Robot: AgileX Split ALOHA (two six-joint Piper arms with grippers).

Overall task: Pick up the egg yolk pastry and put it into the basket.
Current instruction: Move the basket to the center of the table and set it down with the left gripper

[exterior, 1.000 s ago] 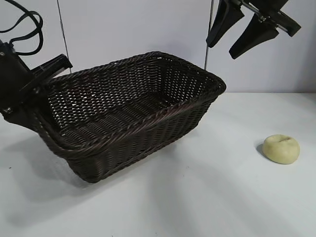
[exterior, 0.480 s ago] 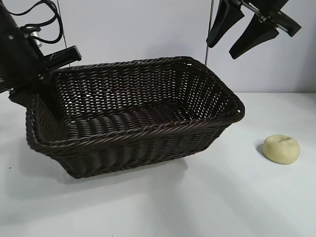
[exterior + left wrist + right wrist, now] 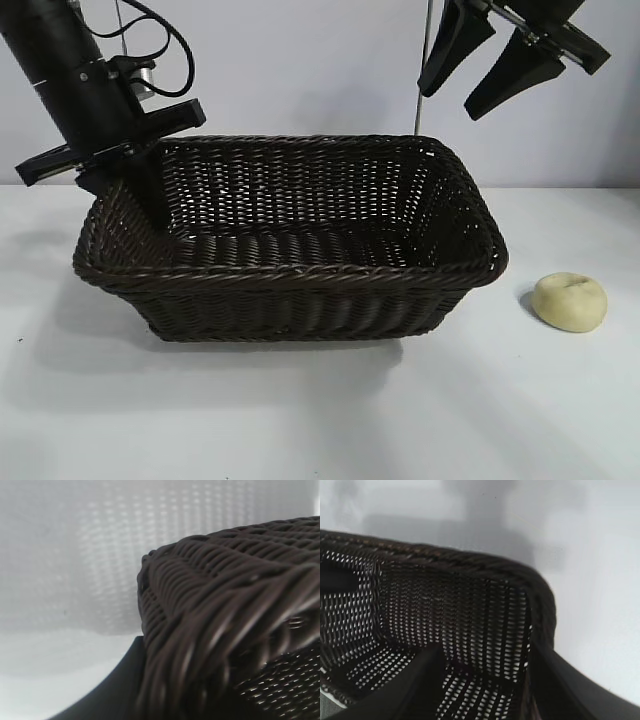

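The left gripper [image 3: 140,185] is clamping the basket [image 3: 300,275] by its left rim; the right gripper [image 3: 490,65], fingers spread, is hanging high above. The pastry [image 3: 569,301] is lying on the table right of the basket. A careless descent risks nudging it away or squashing it.

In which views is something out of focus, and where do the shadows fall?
Left wrist view: the basket rim fills the lower right, only its nearest part blurred. Right wrist view: the right pincer fingers are soft dark shapes. Exterior view: sharp; soft shadows lie under the basket and left of the egg yolk pastry; the left pincer grips the rim.
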